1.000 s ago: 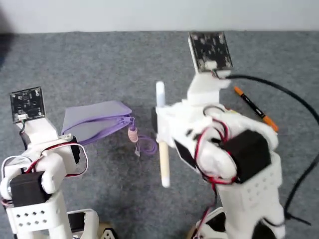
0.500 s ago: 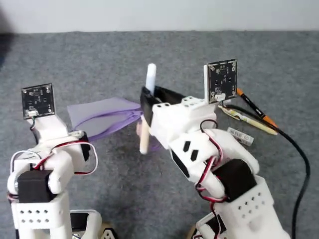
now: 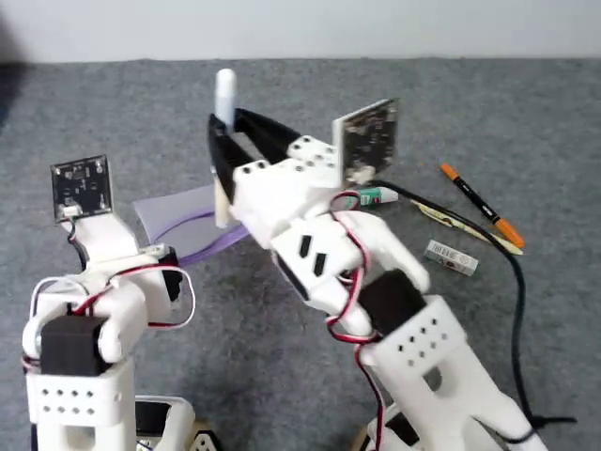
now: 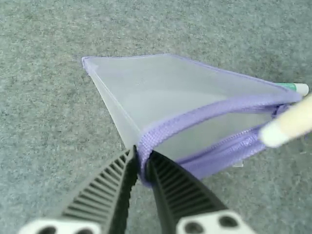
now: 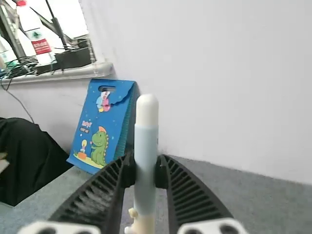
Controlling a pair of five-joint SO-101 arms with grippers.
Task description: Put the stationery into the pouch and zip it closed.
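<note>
Left gripper [image 4: 139,165] pinches the pouch [image 4: 161,92] edge; right gripper [image 5: 145,165] grips a pen [image 5: 146,117]

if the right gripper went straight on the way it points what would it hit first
Probably nothing near: the right gripper, shut on the pen, points out above the table; the way looks free to the white wall.

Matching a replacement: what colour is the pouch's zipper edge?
Purple zipper edge on a pale lilac pouch; clearest in the left wrist view.

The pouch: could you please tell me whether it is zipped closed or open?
Open. The pouch shows its two purple zipper edges standing apart, and the left gripper pinches its corner.
</note>
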